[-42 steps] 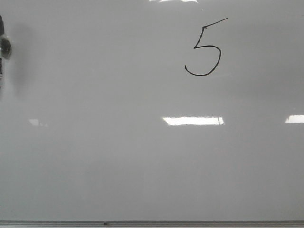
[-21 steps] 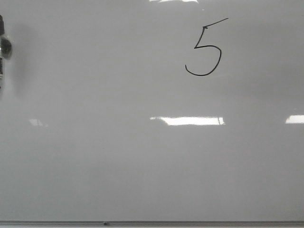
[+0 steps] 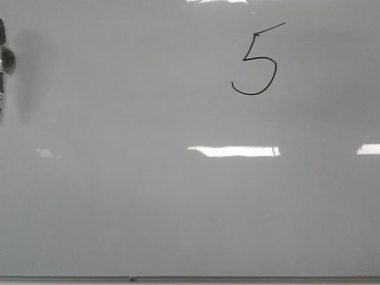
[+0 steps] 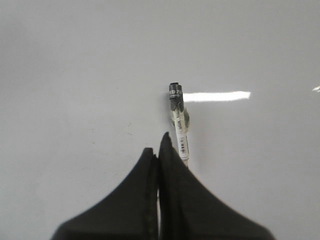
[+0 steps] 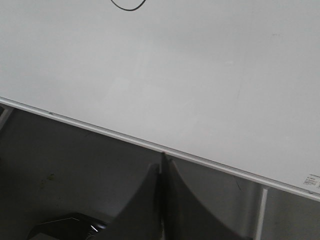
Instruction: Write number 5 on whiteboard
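At the far left edge of the whiteboard a marker is lying flat on the glossy surface. The left claw is hovering just beside it, its fingers pressed together and gripping nothing. Further right, toward the board's far right corner, the number 5 is showing in thin black ink. The right claw is hanging past the near metal edge, pinched closed and empty.

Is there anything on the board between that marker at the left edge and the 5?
Nothing. In the front view, only bare whiteboard runs from the marker across to the number 5; no other marks there.
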Robot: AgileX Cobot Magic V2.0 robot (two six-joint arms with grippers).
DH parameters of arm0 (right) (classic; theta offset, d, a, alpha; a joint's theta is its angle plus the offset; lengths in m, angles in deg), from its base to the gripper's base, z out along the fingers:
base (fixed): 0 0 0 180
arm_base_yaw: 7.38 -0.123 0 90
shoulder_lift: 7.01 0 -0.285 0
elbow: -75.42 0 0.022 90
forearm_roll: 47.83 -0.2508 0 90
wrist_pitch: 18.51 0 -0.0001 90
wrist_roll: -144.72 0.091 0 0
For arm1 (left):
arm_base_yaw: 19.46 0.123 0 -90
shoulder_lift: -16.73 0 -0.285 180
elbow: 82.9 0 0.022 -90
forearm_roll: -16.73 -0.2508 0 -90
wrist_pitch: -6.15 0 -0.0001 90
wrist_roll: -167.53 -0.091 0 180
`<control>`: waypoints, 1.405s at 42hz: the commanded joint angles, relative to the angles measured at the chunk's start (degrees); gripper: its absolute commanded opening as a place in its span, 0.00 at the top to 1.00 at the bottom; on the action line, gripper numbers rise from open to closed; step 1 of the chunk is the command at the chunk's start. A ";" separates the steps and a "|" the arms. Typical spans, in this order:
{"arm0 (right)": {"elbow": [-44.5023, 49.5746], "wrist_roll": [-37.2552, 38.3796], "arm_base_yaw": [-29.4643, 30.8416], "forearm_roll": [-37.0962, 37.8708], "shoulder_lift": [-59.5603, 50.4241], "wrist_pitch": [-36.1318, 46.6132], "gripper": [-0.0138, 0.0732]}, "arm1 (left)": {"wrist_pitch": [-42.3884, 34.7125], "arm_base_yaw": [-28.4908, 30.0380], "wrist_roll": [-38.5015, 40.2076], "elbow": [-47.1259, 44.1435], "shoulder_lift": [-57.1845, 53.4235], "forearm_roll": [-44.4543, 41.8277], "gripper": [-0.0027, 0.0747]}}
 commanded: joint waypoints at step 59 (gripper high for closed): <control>-1.76 0.14 0.32 0.27 0.25 3.58 0.92 | -28.35 7.16 -0.31 -30.67 -17.90 1.88 0.99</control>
